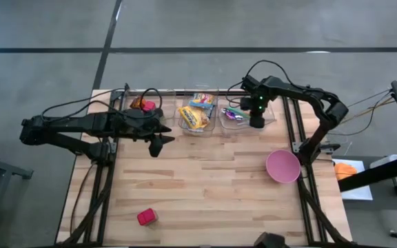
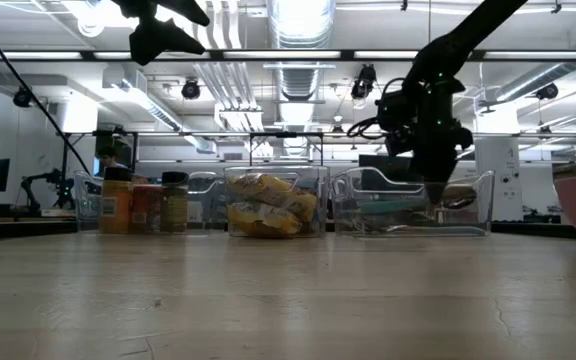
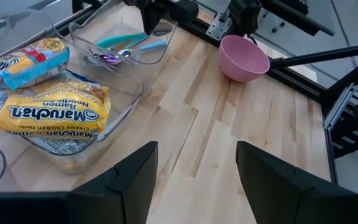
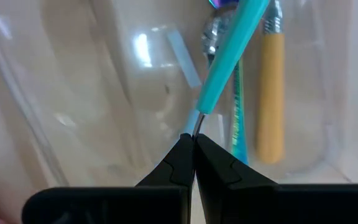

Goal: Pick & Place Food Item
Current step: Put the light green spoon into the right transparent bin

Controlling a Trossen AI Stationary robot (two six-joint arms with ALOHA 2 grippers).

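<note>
Right gripper [image 1: 256, 122] lowered into the clear plastic utensil bin [image 1: 271, 118] at upper right of centre in the high view; fingers pressed together on the thin metal end of a teal-handled utensil [image 4: 229, 56], apparently pinched, contact partly blurred. Left gripper [image 1: 156, 147] raised above the wooden table [image 1: 205, 193] near upper left, fingers spread, nothing held. Yellow ramen packets [image 1: 193, 117] in the middle clear bin. Pink bowl [image 1: 282, 167] at right. Small red block [image 1: 146, 217] at lower left.
</note>
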